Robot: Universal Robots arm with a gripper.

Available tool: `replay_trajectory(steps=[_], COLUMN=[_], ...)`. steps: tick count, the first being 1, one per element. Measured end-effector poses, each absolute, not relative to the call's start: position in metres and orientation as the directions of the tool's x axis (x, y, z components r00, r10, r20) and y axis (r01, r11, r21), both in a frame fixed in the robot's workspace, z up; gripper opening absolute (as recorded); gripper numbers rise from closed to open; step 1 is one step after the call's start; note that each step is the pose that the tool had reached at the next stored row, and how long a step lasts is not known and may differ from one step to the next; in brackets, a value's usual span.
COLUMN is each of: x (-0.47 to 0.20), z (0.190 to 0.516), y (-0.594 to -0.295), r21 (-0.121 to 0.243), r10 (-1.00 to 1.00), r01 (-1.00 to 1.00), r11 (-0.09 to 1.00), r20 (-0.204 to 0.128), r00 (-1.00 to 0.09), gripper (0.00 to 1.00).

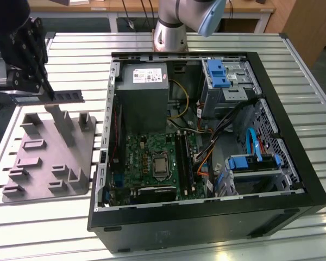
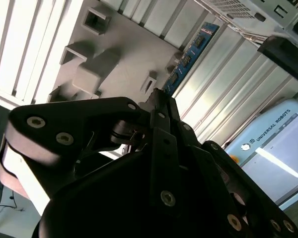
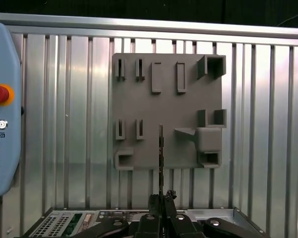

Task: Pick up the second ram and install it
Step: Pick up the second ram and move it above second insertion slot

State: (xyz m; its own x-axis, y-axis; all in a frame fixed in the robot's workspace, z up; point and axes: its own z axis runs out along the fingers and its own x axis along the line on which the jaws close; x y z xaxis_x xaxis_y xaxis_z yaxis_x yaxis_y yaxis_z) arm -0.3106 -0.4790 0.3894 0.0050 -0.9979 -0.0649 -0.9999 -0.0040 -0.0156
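tool clamped on second ram | over grey fixture block | 9 o'clock of computer case, exterior view

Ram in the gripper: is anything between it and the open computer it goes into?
Only the case wall, which the ram, held by the gripper over the fixture, would have to clear. The case is open on top; cables lie beside the slots.

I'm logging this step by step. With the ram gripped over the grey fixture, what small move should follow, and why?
Probably carry it toward the exterior view's right, to the open case. The hand is shut on the second ram, which hangs above the grey fixture, seemingly clear of its posts; the motherboard sits inside.
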Motion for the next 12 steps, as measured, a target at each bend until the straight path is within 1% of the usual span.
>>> replay_trajectory(steps=[12], x=[-0.281], z=[0.389], y=[-0.479], r21=[-0.015], r10=[-0.998], r01=[-1.0], r11=[-0.004], r20=[-0.065], r00=[0.005], gripper=[0.14])
